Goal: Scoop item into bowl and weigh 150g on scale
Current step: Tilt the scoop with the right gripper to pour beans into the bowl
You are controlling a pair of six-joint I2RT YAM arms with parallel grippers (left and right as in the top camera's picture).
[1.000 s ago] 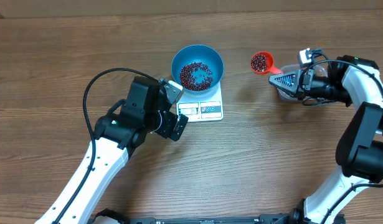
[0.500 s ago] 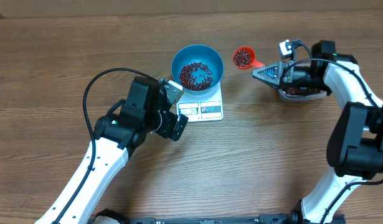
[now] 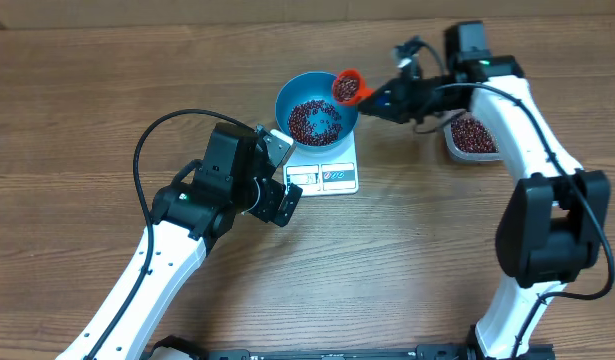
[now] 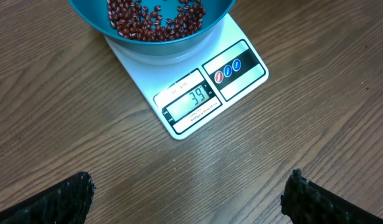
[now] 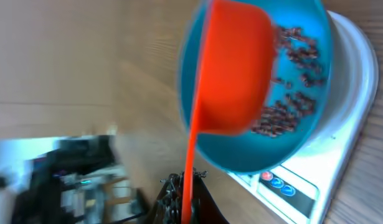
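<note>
You are carrying the orange scoop (image 3: 346, 85) of beans (image 3: 315, 120), pinched by its handle in your right gripper (image 3: 375, 98), over the blue bowl (image 3: 285, 97) on the scale (image 3: 339, 178), so be ready to pour gently and planning more scoops, since the display is reading far under target, while your left gripper (image 4: 190, 198) is hanging wide and empty.

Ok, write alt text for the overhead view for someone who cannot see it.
The right gripper holds a small orange plastic scoop level over the rim of a round blue plastic bowl of dark red-brown beans, which sits on a flat white kitchen scale on a wooden table. The left gripper hangs open beside the scale.
</note>
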